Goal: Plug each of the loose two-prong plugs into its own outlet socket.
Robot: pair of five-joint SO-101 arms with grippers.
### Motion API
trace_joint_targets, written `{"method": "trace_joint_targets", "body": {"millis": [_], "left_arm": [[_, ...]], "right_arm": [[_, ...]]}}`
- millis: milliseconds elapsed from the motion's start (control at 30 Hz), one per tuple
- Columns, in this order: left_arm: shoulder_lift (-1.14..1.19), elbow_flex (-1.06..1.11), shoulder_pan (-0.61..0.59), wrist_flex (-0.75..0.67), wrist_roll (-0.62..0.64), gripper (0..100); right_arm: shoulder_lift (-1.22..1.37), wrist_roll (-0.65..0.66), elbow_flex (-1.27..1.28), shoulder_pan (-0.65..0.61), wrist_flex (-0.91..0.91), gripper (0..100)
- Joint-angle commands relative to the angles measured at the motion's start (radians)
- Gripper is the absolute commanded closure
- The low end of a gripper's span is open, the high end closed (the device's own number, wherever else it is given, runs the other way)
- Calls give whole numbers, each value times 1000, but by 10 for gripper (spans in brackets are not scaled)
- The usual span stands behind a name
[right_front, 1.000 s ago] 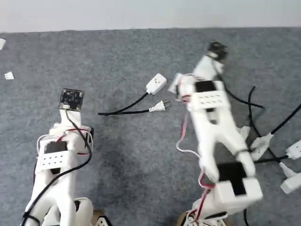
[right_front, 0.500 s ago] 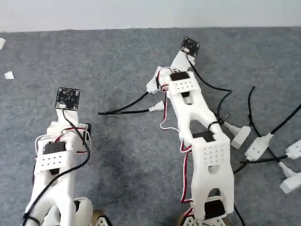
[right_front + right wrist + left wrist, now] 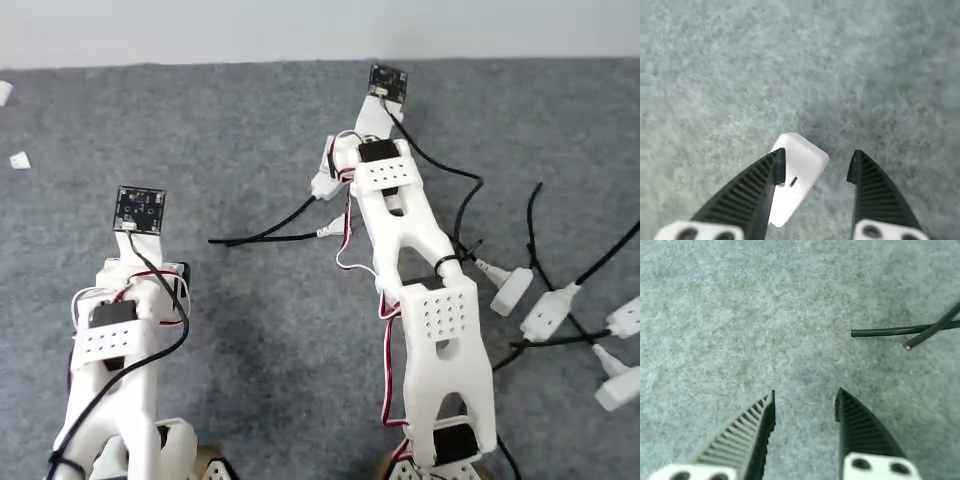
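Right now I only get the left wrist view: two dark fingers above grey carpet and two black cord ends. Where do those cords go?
Observer: The black cords run across the carpet, one to a two-prong plug, one to a white outlet socket, both beside the right arm.
Operator: Is that arm gripping anything?
Observer: No. The right gripper is open, with one finger over the socket.

Grey felt mat (image 3: 250,330); 2 white scraps (image 3: 18,160) at far-left edge.
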Motion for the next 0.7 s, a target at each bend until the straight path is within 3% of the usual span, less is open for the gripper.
{"method": "trace_joint_targets", "body": {"millis": [0, 100, 233, 433, 667], "left_arm": [[0, -53, -11, -26, -15, 816], [0, -53, -12, -26, -15, 816], [0, -53, -12, -26, -15, 816], [0, -53, -12, -26, -15, 816], [-2, -54, -12, -26, -15, 816]], "right_arm": [[-62, 12, -71, -4, 73, 804], [-104, -11, -81, -15, 188, 804], [-151, -198, -83, -16, 315, 804], [-200, -127, -83, -67, 432, 808], [-189, -126, -77, -156, 383, 808]]}}
